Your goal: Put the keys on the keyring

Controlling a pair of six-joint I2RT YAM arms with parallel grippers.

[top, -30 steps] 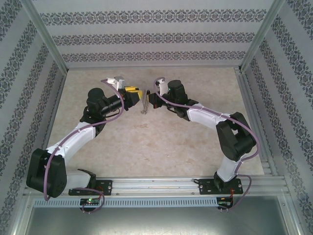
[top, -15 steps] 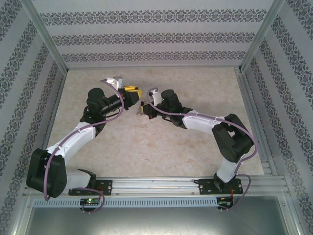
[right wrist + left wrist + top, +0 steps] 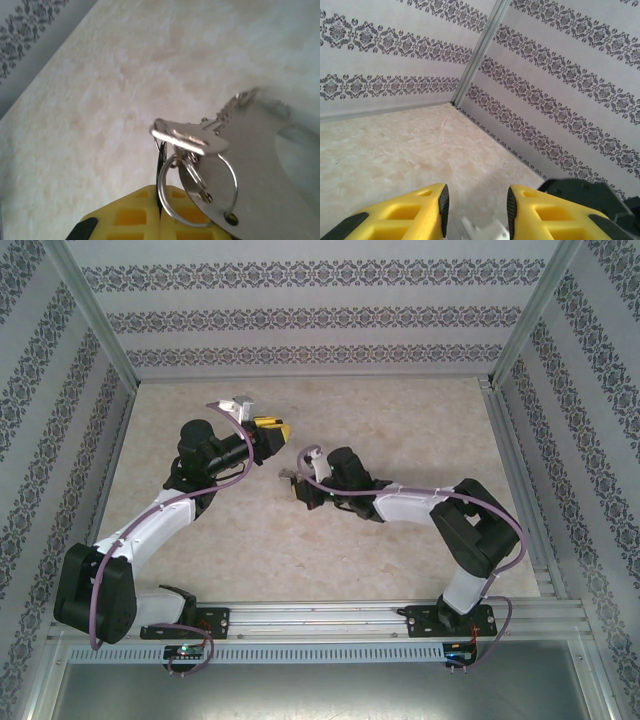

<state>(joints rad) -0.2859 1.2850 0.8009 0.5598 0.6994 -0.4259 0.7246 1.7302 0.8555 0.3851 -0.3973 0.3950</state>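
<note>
Handoff looked done imo; right gripper had swung away from left gripper toward the table's middle, pinching the keyring with keys hanging on it; left one stayed spread.

The key and the flat keyring are bare silvery metal, smooth with a dull sheen; the thin wire ring gleams brighter. The left gripper and right gripper have glossy yellow moulded plastic fingers, and the left one's pads are matt black. The table looks matt, marbled beige. The frame rail is brushed aluminium.
</note>
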